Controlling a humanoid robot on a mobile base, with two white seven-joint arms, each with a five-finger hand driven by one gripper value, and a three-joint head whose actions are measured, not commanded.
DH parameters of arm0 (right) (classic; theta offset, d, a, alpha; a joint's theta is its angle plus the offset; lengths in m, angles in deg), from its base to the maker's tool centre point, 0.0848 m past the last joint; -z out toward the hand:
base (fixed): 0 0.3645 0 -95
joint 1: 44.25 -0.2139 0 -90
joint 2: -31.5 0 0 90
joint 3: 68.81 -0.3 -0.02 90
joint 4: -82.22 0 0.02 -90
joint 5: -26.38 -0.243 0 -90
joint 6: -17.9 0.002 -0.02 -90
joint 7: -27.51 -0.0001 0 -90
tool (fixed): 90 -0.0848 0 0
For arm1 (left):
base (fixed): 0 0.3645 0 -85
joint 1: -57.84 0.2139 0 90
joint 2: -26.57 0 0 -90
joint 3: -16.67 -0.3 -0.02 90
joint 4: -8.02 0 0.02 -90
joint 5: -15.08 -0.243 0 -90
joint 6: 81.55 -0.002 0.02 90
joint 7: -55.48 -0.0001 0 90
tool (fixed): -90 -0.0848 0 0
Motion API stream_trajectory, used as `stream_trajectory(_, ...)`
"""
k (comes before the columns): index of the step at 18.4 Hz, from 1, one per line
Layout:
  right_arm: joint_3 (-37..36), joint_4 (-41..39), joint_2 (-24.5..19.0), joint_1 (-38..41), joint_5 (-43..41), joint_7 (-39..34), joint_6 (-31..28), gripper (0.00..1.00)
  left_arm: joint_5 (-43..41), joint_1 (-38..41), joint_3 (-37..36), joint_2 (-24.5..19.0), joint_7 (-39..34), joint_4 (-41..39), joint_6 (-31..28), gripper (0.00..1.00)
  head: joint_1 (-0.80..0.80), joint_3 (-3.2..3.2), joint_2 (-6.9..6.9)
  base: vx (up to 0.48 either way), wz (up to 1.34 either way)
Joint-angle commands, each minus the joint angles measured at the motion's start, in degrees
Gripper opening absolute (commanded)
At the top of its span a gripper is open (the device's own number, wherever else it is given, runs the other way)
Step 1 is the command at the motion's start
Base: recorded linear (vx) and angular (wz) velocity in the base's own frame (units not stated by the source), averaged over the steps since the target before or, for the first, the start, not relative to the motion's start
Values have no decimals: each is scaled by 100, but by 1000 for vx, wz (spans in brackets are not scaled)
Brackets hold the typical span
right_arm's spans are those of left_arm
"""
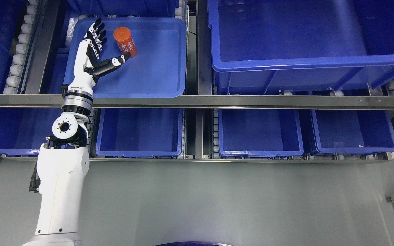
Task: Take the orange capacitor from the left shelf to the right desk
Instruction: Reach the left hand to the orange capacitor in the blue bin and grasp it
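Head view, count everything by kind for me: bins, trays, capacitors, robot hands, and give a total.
Blue bins: 5 clearly shown, such as the large bin
Blue tray: 1
Orange capacitor: 1
Left hand: 1, open
Total: 8

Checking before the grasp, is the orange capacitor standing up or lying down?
Standing up: the orange capacitor stands on its end in the blue tray, label on its side.

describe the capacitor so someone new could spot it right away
Look at the upper shelf's shallow blue tray on the left. The capacitor stands near its top edge, beside the left hand: a small orange cylinder, the only non-blue item there.
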Motion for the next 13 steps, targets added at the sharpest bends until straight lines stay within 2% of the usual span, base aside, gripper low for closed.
stream_trajectory(1,-70,-132,100,193,0,0,4,100,-2,37,-156,152,-9,-291,-15,99,0,0,0,60,38)
stream_trajectory(10,-70,-132,100,193,0,0,4,100,-81,-218,-340,64,0,157,-200,98,0,0,0,47,28)
stream_trajectory(13,-70,-132,100,193,0,0,4,100,-344,-323,-402,55,35,359,-200,98,0,0,0,27,7)
